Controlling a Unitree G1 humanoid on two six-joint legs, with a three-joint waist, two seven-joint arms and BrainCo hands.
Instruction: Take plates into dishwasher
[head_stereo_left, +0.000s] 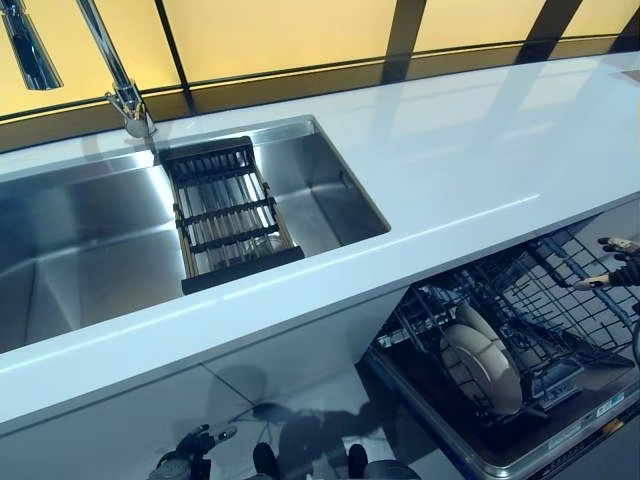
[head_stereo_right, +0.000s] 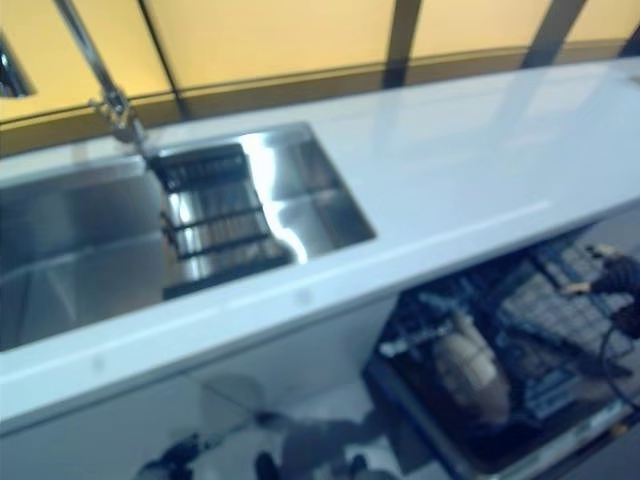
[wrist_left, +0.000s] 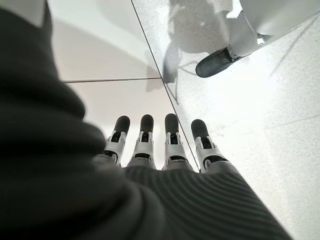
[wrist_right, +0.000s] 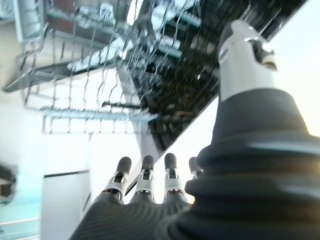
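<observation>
A white plate stands on edge in the lower rack of the open dishwasher at the lower right; it also shows in the right eye view. My right hand hangs over the rack's right side, fingers straight and empty; its wrist view shows its fingers above the wire rack. My left hand hangs low by the cabinet front at the bottom edge, fingers straight over the floor, empty.
A steel sink with a black drying rack across it lies in the white counter. A tap stands behind the sink. White cabinet fronts run below the counter.
</observation>
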